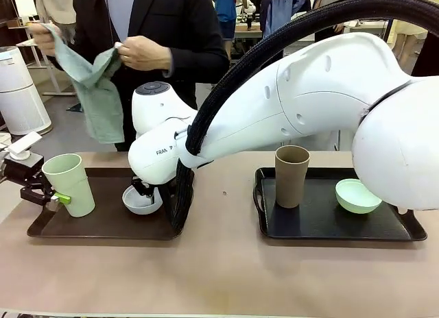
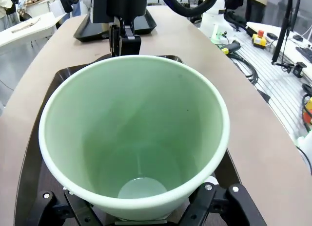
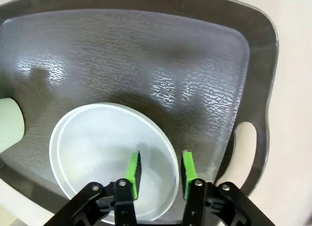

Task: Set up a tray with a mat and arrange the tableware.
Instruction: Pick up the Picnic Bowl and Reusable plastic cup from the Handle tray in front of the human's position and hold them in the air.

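While green mat (image 1: 92,92) is hanging unlaid, upper left: left gripper (image 1: 60,197) flanking pale green cup (image 1: 68,175), grip untellable; right gripper (image 3: 160,170), narrow, straddling white bowl (image 3: 97,153) rim, unclamped.

The brown tray (image 3: 146,65) is glinting, its finely textured surface catching light; the white bowl (image 3: 92,153) is looking smooth and matt, the pale green cup (image 2: 131,128) likewise.
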`<state>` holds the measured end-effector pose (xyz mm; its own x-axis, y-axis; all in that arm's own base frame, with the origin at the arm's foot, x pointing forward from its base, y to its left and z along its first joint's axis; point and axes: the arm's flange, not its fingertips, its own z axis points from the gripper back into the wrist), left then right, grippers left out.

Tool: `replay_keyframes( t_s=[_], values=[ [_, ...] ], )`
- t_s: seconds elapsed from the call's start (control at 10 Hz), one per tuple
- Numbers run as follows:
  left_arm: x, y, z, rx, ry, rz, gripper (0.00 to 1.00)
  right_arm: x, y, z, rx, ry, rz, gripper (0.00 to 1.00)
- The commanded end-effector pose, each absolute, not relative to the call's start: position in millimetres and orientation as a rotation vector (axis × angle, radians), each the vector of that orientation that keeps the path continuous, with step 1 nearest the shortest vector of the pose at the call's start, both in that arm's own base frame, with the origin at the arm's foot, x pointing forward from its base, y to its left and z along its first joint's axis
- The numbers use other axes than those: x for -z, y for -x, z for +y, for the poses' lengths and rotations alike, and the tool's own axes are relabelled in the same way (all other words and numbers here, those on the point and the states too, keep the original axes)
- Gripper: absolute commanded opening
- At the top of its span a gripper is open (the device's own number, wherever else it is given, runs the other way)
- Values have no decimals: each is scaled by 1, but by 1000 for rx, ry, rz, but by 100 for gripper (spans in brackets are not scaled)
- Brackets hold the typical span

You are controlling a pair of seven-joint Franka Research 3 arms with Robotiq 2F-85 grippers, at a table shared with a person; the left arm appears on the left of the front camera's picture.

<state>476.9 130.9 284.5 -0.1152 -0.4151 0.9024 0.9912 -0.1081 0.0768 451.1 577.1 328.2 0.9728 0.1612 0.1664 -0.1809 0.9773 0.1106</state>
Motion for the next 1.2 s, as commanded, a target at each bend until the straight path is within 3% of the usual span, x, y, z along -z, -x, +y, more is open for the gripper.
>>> replay_keyframes(
  t_s=[0.0, 0.1, 0.2, 0.3, 0.4, 0.5, 0.8, 1.1],
  values=[
    [-285, -472, 135, 1563, 886, -949, 0, -331, -452, 579, -188, -120, -179, 0],
    [-284, -472, 135, 1561, 886, -949, 26, -331, -452, 579, -186, -118, -180, 0],
    [-283, -471, 135, 1559, 891, -946, 26, -331, -451, 579, -187, -117, -180, 0],
    [-282, -471, 134, 1558, 895, -945, 0, -331, -451, 577, -185, -117, -180, 0],
    [-283, -470, 134, 1557, 899, -946, 25, -331, -451, 575, -182, -118, -179, 0],
    [-285, -470, 132, 1564, 895, -943, 0, -334, -452, 572, -177, -122, -183, 0],
    [-327, -451, 128, 1547, 926, -933, 0, -375, -446, 559, -138, -178, -190, 0],
    [-436, -420, 138, 1559, 907, -1018, 0, -490, -426, 529, -147, -316, -278, 0]
  ],
)
